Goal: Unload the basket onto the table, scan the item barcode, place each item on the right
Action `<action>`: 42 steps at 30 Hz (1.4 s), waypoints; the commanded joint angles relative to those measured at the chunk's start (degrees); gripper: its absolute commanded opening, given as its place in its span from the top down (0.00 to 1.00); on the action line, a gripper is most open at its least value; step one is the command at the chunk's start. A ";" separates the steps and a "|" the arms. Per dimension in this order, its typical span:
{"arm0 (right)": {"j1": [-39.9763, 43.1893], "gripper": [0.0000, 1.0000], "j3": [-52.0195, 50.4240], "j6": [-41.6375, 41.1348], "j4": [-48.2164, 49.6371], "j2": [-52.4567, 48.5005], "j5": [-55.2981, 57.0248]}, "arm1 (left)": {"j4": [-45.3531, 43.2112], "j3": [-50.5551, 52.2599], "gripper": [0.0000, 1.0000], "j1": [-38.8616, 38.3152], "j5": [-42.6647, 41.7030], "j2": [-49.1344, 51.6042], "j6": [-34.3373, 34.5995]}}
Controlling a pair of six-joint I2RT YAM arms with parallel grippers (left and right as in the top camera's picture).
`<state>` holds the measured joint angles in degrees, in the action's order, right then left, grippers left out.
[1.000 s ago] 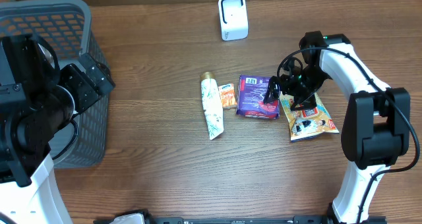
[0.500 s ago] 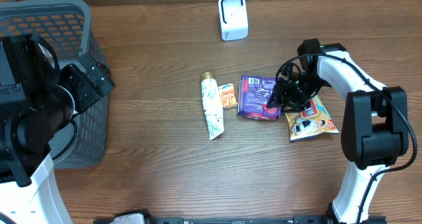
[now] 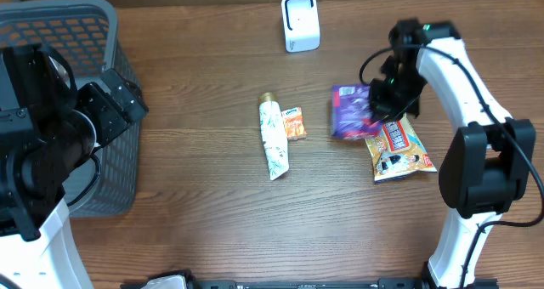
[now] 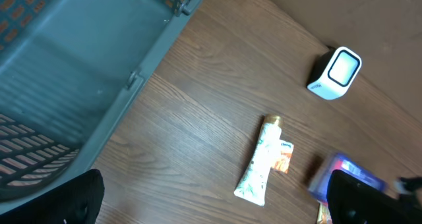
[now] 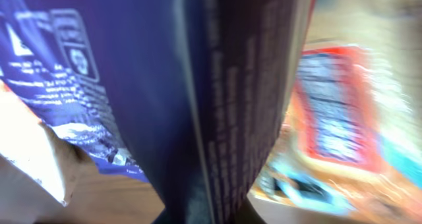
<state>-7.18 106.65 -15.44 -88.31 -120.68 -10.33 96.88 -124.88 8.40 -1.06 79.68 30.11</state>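
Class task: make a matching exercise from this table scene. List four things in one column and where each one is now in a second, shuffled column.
Things
1. purple packet
2. white tube
3. white scanner
4. grey basket

Places
A. at the left end of the table
B. held by the right gripper
C. lying flat beside the small orange packet
D. standing near the table's far edge

Pairs: 1-B, 2-C, 3-D, 4-A

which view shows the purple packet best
Overhead: the purple packet shows nearly whole, in the right claw. Right wrist sees only a blurred close-up of it; left wrist has it partly hidden behind a finger.
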 commanded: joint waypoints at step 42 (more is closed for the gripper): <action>-28.89 0.44 1.11 -20.55 -6.97 0.83 31.30 | -0.09 -0.42 0.00 0.57 0.00 0.20 0.96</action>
<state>-35.99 107.22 -35.59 -95.37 -120.60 20.99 96.88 -124.88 8.40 -1.04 79.70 30.11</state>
